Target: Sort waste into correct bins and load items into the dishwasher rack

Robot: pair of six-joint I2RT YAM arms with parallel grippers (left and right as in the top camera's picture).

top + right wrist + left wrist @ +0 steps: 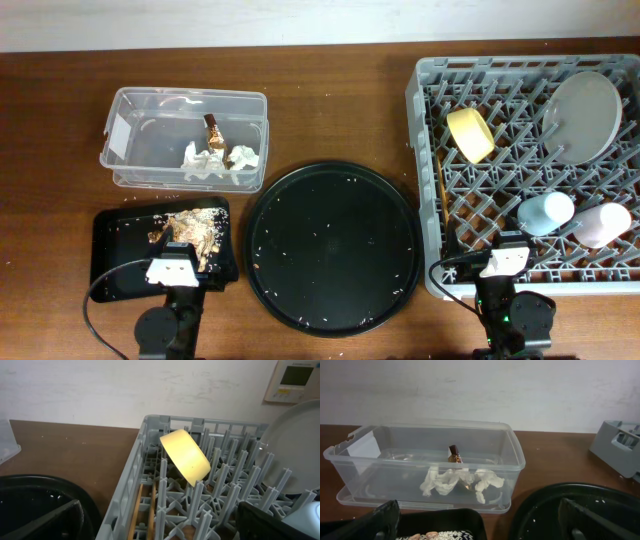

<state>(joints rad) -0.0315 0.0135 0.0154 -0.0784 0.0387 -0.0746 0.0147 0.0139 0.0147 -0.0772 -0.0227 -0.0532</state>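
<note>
Overhead: tissues (215, 160) and wrapper (212, 128) lie in the clear tub (135, 100); food scraps (190, 232) sit on the flat black tray (115, 250), my left pincer (477, 510) spread empty at its near edge. Chopsticks (441, 195), yellow bowl (470, 135), plate (585, 112), blue cup (546, 212) and pink cup (603, 223) rest in the rack (520, 65), my right pincer (160, 505) likewise spread empty.

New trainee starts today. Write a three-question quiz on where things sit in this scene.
1. True or false: the small yellow bowl is in the dishwasher rack.
2. Short answer: what shape is the black tray that holds the food scraps?
3. Pick one: the crumpled tissues lie in A) the dishwasher rack, B) the clear tub, C) the black tray.

Key: 1 true; 2 rectangular; 3 B.
</note>
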